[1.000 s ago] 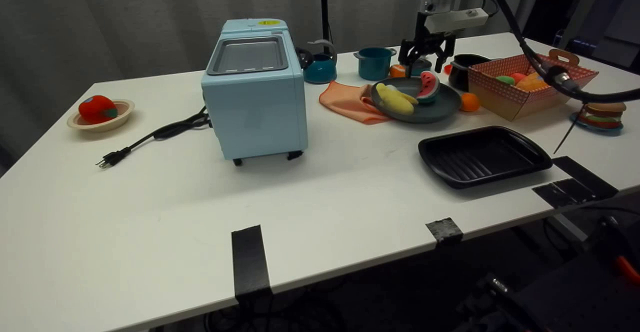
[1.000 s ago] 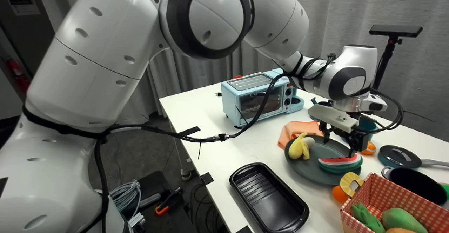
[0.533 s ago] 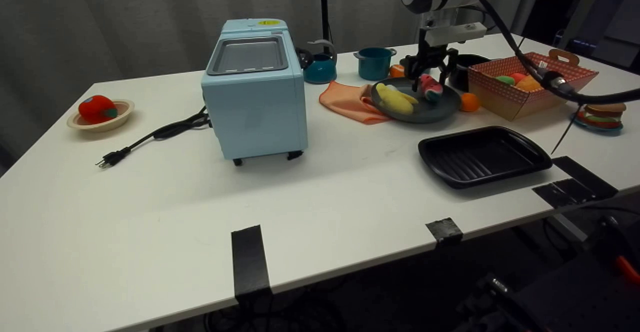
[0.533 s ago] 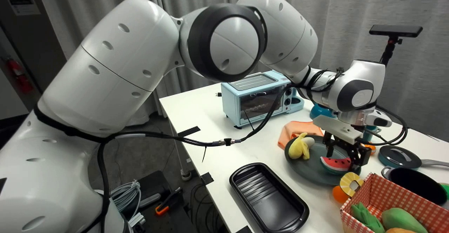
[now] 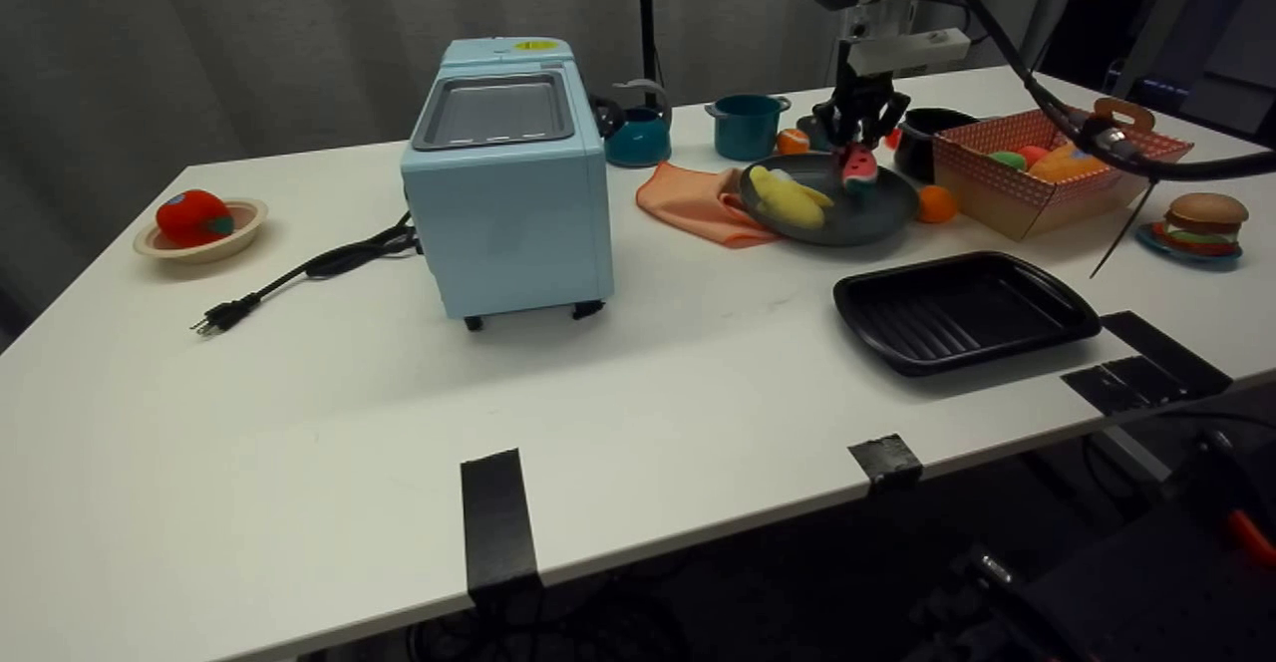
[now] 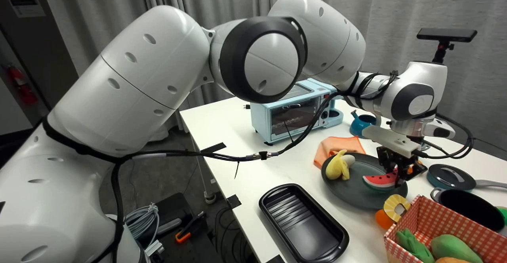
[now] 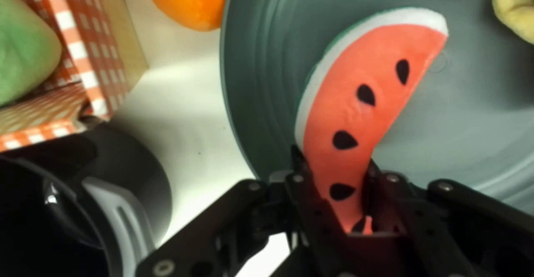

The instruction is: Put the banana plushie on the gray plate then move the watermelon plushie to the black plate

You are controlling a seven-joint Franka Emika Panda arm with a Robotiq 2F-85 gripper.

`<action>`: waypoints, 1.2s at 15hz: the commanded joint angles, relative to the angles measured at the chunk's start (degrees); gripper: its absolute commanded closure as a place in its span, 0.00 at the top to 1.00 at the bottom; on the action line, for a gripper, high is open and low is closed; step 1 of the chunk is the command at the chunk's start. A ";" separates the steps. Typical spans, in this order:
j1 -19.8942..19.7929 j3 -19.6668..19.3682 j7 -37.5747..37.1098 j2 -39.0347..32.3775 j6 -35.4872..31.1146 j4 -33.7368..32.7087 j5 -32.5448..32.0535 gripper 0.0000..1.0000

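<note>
Wrist view brings us nearest to the gripper [image 7: 333, 166], its jaws clenched around one end of the watermelon plushie [image 7: 358, 97], pressing it from both sides. We see that plushie over the gray plate [image 7: 467, 131]; whether its underside touches, we cannot tell. On the gray plate, toward its rim, lies the banana plushie [image 6: 336, 168]. Just beside the plate at that edge we have an orange cloth [image 6: 340, 144], and just beside its opposite edge a round orange toy [image 7: 190, 1]. Near the plate on the toy's side stand a checked basket [image 5: 982, 185] and a black pot [image 7: 137, 164]. Both exterior views show us the black plate [image 6: 309, 227], apart from the gray plate on the same counter [image 5: 379, 443]. Past the cloth, well apart from the gray plate, we find a light-blue toaster oven [image 5: 508, 213] and, farther out, a cream bowl [image 5: 207, 252] holding a red toy [image 5: 192, 215].
</note>
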State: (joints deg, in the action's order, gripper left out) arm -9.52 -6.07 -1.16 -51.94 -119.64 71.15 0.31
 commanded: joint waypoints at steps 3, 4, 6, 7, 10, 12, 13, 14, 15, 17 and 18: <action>0.53 1.46 0.17 4.13 -4.33 4.85 0.66 0.01; 0.76 1.66 0.12 5.22 -5.92 6.57 0.66 0.03; 1.27 2.13 0.36 8.10 -10.29 11.53 0.67 0.02; 1.56 2.36 0.46 9.83 -12.82 14.69 0.67 0.03; 2.22 2.79 0.71 14.32 -19.53 23.44 0.55 0.03; 2.82 2.76 0.42 17.09 -23.39 29.36 0.33 0.03; 3.08 2.61 0.30 18.37 -25.28 32.33 0.18 0.03; 3.31 2.42 0.21 19.68 -26.97 35.27 -0.01 0.03; 3.57 2.20 0.03 21.13 -28.93 38.42 -0.20 0.03; 3.78 1.89 0.09 24.23 -32.56 44.66 -0.50 0.03; 3.89 1.65 0.02 25.83 -34.50 47.75 -0.72 0.03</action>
State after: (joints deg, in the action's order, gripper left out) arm -6.47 -3.42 -1.16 -33.20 -148.83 107.77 0.22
